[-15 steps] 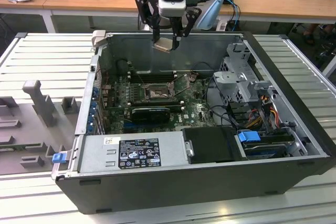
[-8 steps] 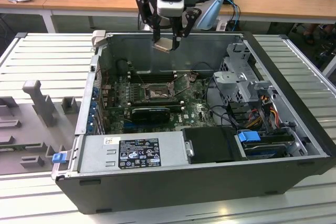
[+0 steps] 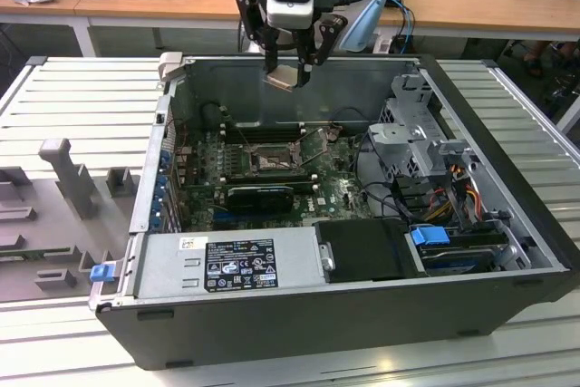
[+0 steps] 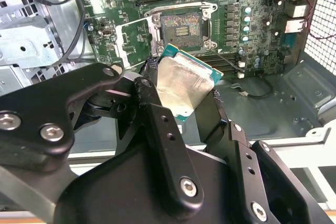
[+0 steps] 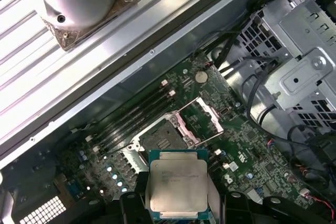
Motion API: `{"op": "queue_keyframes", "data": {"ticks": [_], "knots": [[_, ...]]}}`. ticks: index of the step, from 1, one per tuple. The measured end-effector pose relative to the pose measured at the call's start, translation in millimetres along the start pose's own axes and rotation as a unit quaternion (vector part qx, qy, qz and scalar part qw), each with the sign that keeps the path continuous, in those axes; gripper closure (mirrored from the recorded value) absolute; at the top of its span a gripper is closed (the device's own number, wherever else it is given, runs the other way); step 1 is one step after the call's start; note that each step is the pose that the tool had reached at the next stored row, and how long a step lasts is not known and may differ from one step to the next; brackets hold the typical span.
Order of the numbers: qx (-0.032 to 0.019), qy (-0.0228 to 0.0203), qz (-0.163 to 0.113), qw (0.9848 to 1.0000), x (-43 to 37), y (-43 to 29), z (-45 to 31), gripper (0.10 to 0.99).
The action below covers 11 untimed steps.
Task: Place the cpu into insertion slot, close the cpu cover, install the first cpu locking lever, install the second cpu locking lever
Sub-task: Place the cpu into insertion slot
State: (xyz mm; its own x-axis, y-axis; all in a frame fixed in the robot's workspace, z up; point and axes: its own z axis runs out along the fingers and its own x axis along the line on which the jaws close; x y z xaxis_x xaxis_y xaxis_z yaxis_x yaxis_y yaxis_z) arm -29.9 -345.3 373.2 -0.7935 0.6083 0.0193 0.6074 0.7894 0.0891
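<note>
Hovering above the open computer case (image 3: 507, 138), the gripper (image 3: 288, 72) is pinching the cpu (image 3: 283, 77) between its two black fingers (image 4: 157, 124), closed on opposite edges of the chip, whose silver lid is facing both wrist views. The chip is hanging in the air near the case's far wall in the exterior view, well above the green motherboard (image 3: 337, 178) and touching nothing else. The insertion slot (image 5: 160, 140) is lying open near the middle of the motherboard, just beside the long black memory slots (image 3: 263, 133). Its brownish contact field is showing, and the cpu cover (image 5: 186, 128) is standing swung up from one edge of it. Several risks are looming, judging from this pose. In the second wrist view the chip is looking turned and tipped against the slot's square outline, so lowering it that way would probably be landing a corner first, and that could be bending the fine contacts. A grip on such thin edges could be slipping, dropping the chip onto the board. The raised cover is standing close to the approach path, and a finger brushing it could be knocking it down over the empty slot.
</note>
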Motion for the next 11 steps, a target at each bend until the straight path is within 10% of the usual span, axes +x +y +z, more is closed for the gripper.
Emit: {"op": "queue_keyframes", "data": {"ticks": [11], "knots": [[-0.0006,-0.0029,0.032,0.9995,0.0,0.0,0.0,0.561]]}}
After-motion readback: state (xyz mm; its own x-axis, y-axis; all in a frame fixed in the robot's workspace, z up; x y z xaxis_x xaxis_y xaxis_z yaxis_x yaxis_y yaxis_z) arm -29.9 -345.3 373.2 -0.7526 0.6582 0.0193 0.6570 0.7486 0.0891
